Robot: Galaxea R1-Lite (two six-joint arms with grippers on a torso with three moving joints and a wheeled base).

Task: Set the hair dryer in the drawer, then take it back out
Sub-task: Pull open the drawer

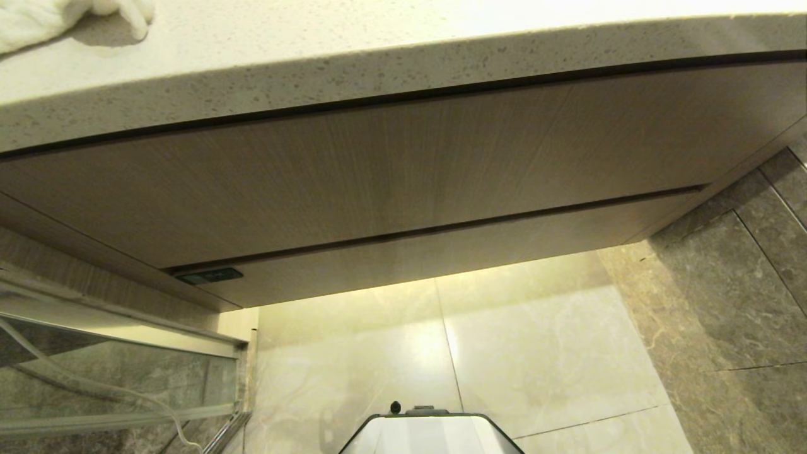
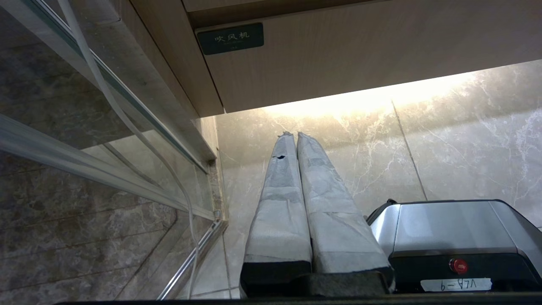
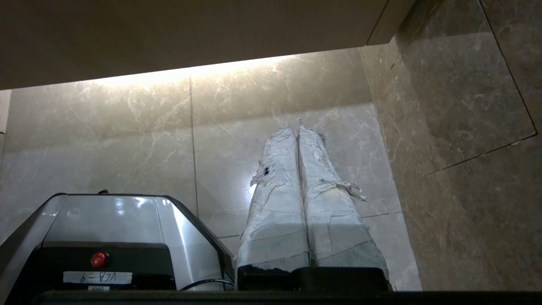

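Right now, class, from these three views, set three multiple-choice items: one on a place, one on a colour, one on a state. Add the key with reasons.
1. Where is the dark label?
A. At the left end of the drawer front
B. On the robot's base
C. On the floor

2. What colour is the towel on the countertop?
A. Red
B. White
C. Black

3. How do the left pincer and right pincer stand?
A. Both open
B. Both shut
C. One holds a brush

Key: A, the head view shows it there; B, the cloth is plainly white; B, each pair of fingers lies pressed together, holding nothing.
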